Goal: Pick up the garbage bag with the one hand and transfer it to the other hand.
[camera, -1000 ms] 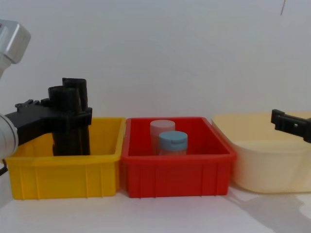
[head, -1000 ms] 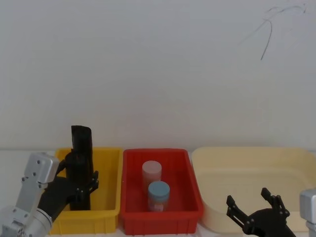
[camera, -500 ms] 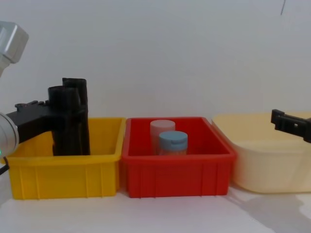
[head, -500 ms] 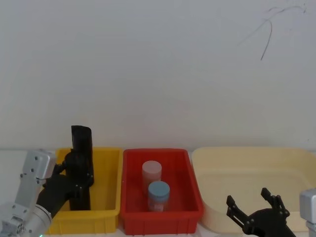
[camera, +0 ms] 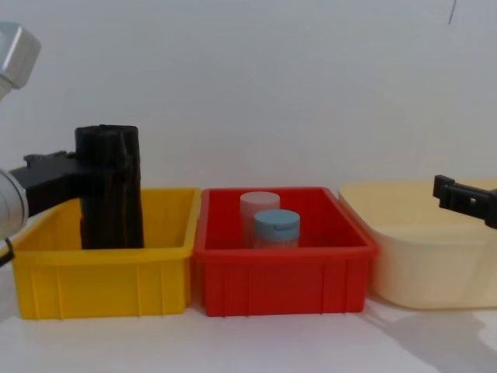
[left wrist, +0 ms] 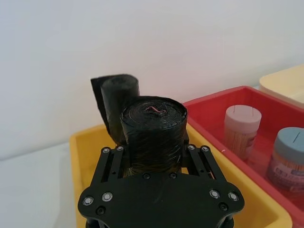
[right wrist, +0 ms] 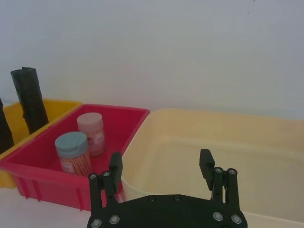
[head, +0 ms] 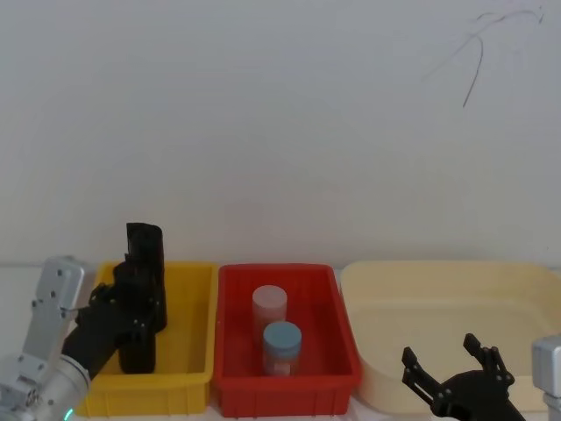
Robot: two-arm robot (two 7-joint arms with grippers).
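The garbage bag, a thick black roll of wrinkled film, stands upright in the yellow bin. My left gripper is shut on it, one finger on each side. From above, the left gripper sits at the bin's left part with the garbage bag showing below its fingers. In the chest view the garbage bag rises well above the bin's rim. My right gripper hangs open and holds nothing, low over the cream tub, far from the bag.
A slimmer black roll stands just behind the held one in the yellow bin. The red bin in the middle holds a pink-lidded jar and a blue-lidded jar. A white wall runs close behind the bins.
My left gripper's fingers closed in on the thick roll, then shifted left with it. In the chest view it now covers part of the slimmer roll. The right gripper has not moved.
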